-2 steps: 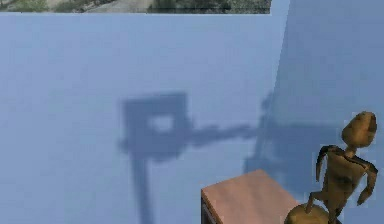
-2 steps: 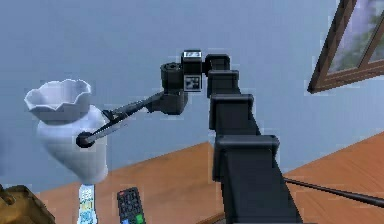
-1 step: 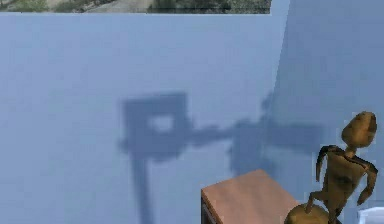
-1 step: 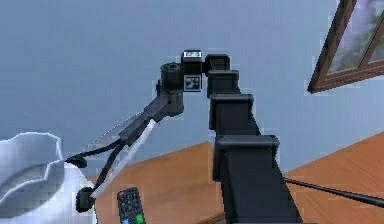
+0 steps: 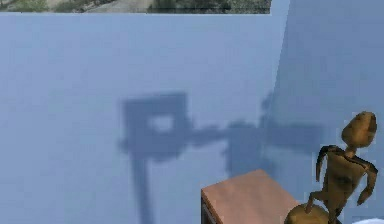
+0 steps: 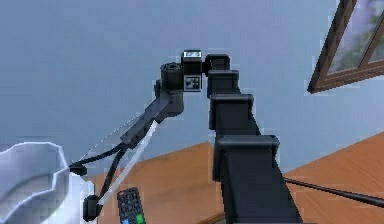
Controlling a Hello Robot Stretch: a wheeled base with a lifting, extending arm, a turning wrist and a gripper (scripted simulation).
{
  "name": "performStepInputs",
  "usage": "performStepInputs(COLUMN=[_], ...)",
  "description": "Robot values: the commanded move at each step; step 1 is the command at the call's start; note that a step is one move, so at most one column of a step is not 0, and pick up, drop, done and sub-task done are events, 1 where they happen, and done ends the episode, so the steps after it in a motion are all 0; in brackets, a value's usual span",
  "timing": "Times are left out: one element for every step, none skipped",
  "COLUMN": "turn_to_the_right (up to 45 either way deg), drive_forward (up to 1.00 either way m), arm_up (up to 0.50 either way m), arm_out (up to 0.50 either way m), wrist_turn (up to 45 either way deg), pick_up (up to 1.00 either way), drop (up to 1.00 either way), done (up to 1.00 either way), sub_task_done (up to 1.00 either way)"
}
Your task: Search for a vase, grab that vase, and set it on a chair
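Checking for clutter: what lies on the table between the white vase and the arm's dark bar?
A dark remote control lies on the wooden tabletop between the white vase and the arm, seen in the arm side view.

Blue wall (image 5: 80, 90), wooden tabletop (image 6: 345, 165), window (image 6: 352, 45)

Soft, even light, with grey shadows across the wall (image 5: 60, 120).

Table (image 5: 250, 195): reddish-brown wood, smooth satin finish. Figurine (image 5: 345, 165): golden-brown, polished wood appearance. Wall (image 5: 80, 120): blue, matt paint. Arm (image 6: 240, 150): black, matt. White vessel (image 6: 30, 185): glossy, possibly ceramic. Window frame (image 6: 322, 65): dark wood.
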Motion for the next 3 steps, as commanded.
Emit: performStepInputs(turn_to_the_right=[0.0, 45.0, 45.0], drive_forward=[0.00, 0.00, 0.00], arm_up=[0.00, 0.00, 0.00], arm_out=[-0.24, 0.00, 0.00], wrist_turn=[0.0, 0.0, 0.0], pick_up=[0.00, 0.00, 0.00], drop=[0.00, 0.00, 0.00], done=[0.00, 0.00, 0.00], sub_task_done=[0.00, 0.00, 0.00])
